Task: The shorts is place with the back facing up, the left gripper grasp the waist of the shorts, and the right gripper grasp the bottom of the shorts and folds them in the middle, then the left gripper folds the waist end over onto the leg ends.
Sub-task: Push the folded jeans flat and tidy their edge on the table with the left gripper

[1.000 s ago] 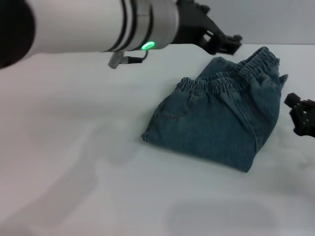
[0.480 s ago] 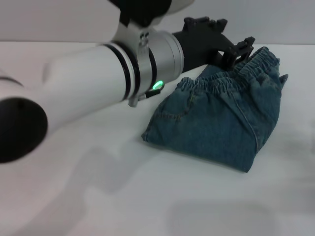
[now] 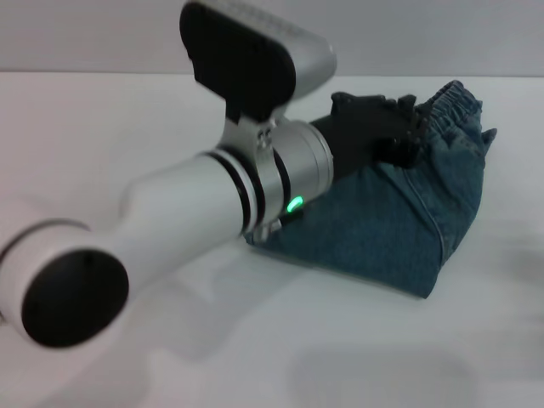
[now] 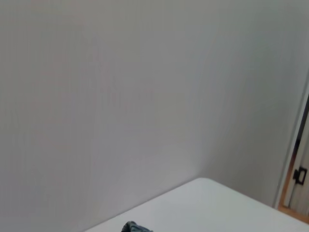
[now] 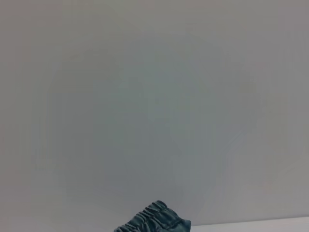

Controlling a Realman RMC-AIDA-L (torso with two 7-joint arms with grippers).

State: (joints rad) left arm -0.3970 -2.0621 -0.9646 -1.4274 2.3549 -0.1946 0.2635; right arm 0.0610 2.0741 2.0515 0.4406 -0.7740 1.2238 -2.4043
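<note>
The shorts (image 3: 399, 221) lie folded on the white table (image 3: 127, 119), toward its far right part, well back from the near edge. They form a compact blue denim bundle with its folded edge toward the near side and the waist (image 3: 455, 102) at the far side, close to the table's far edge. The ruffled elastic band shows in two layers there, one lying just behind the other.

The left gripper (image 3: 387, 127) reaches in from the near left, its silver-white arm crossing most of the table's middle, a green light glowing on the ring near the wrist. The black claw hovers well above the left part of the waist, not touching the gathered denim. Whether its prongs are spread or closed cannot be told, since the claw reads as one dark mass against the cloth.

The left wrist view shows mostly a plain wall, with a strip of the table at the bottom and a tiny scrap of denim (image 4: 135, 227) at its edge. The right wrist view also faces a bare wall, with the ruffled waistband (image 5: 157, 220) just rising into sight at the bottom.

The right gripper does not show in any view.
</note>
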